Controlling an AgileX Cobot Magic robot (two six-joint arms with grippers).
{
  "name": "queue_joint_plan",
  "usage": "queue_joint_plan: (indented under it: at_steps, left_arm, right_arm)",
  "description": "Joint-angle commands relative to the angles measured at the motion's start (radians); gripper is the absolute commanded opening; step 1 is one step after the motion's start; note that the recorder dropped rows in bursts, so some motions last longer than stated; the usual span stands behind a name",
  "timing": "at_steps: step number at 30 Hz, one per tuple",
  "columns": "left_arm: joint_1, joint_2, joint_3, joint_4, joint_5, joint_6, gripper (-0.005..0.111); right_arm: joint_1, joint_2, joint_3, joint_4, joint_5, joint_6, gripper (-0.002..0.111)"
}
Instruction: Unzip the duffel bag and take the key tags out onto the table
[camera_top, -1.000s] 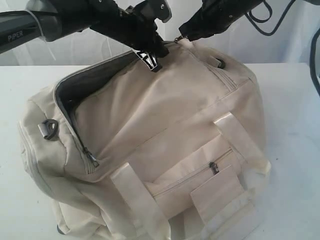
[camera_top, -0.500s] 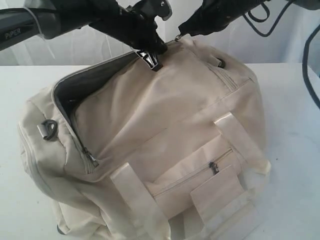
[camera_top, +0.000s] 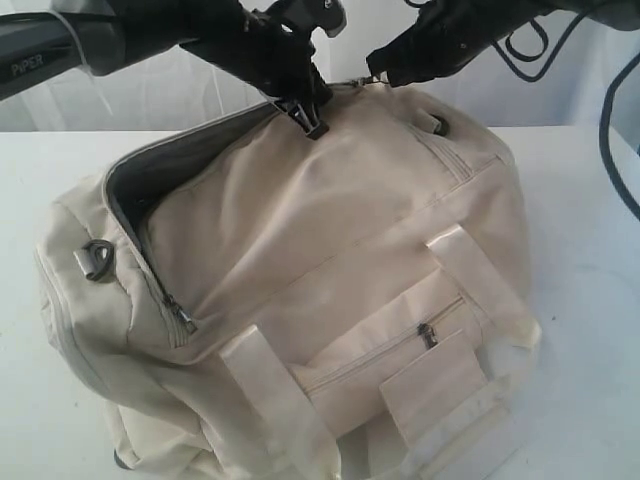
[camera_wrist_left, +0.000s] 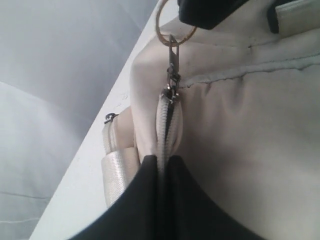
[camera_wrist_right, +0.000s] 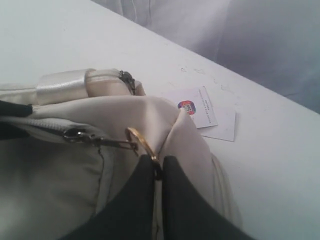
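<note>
The left gripper (camera_wrist_left: 162, 165) is clamped on the big cream fabric duffel bag (camera_top: 330, 230) beside its zip, seemingly bracing it. The right gripper (camera_wrist_right: 157, 167) pinches the small brass ring (camera_wrist_right: 140, 140) on the zip pull, likely to work the zip.

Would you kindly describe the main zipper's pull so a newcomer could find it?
On the cream duffel bag, follow the opened top zip to where it stops. The pull there carries a thin gold ring, pinched by the right claw; the front pocket's pull has none.

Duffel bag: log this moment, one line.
duffel bag: part unzipped | left gripper: clamps zip seam | right gripper: holds pull ring | key tags: unseen
</note>
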Motion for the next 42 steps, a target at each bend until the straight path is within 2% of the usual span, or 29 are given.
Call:
queue_joint_plan:
  at_steps: [1, 4, 10, 19, 29, 42]
  left_arm:
    - [0.056, -0.032, -0.001, 0.064, 0.075, -0.037, 0.0]
    - [0.058, -0.038, -0.001, 0.064, 0.077, -0.037, 0.0]
    - [0.058, -0.046, -0.001, 0.041, 0.081, -0.032, 0.0]
    - [0.058, -0.046, -0.001, 0.015, 0.097, -0.007, 0.0]
    - [0.058, -0.044, -0.001, -0.019, 0.103, 0.036, 0.0]
    - [0.058, -0.044, -0.001, -0.02, 0.105, 0.042, 0.0]
  right_arm:
    - [-0.061, -0.001, -0.002, -0.112, -0.083, 0.011, 0.0]
    - [-0.061, -0.001, -0.002, -0.018, -0.078, -0.016, 0.0]
    - [-0.053, -0.001, -0.002, 0.305, -0.048, -0.247, 0.0]
    - [-0.029, -0.001, -0.002, 0.511, 0.057, -0.419, 0.0]
    - [0.041, -0.001, -0.002, 0.532, 0.064, -0.469, 0.0]
    - [0.038, 0.003, -0.002, 0.5, -0.181, -0.468, 0.0]
